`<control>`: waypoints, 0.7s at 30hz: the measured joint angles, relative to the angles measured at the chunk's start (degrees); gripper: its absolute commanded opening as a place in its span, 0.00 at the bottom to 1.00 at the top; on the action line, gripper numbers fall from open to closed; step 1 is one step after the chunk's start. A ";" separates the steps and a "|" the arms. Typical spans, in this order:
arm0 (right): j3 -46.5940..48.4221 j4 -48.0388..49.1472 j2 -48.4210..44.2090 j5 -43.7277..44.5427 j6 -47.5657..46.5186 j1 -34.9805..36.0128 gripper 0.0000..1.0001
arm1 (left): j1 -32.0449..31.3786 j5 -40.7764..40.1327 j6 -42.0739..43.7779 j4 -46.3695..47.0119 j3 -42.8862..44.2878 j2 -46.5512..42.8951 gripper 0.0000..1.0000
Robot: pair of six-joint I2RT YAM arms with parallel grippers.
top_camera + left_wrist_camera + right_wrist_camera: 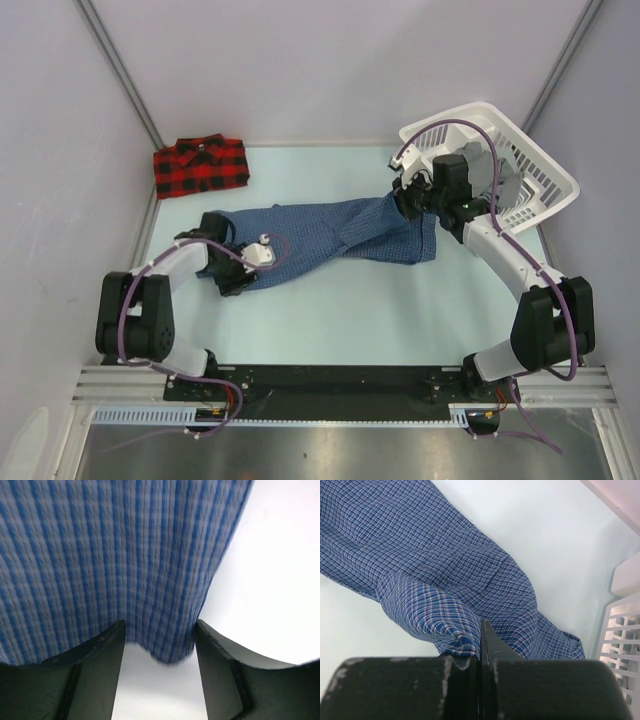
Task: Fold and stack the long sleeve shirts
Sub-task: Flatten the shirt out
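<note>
Look first at the blue shirt [330,235], stretched long from left to right across the middle of the table [400,320], bunched up and not folded yet. Follow its long way to the right end and find the right gripper [482,630] pressed tight together on a fold of the cloth, holding that end close to the far right side. Follow it back to the left end and find the left gripper [160,630] spread apart, with the hem of the cloth just at its fingertips [107,640] and not squeezed. Probably time to get a hold on that left end, and a job for the left arm, the nearer one there, with the cloth straight ahead of the tips. Most likely needs a small push forward and then a squeeze. Further out, see the red shirt [200,166], already folded small in the far left corner, well apart from the blue one. Maybe a good spot for the stack. Past the right arm, see the white basket [545,185] at the far right corner. A grey shirt seen in the part showing, with the rest hidden behind the arm.
</note>
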 measured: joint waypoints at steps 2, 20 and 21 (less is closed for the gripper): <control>0.00 -0.09 0.00 -0.13 -0.02 -0.07 0.00 | 1.14 -1.55 1.51 -0.11 -2.40 -2.47 0.61; 1.68 -0.13 0.13 -0.13 0.00 -0.15 0.00 | 1.42 -1.90 0.13 3.10 -8.85 -10.08 0.67; 1.81 -0.11 0.17 -0.13 0.00 -0.15 0.00 | 1.25 -1.92 0.04 3.13 -9.03 -10.23 0.67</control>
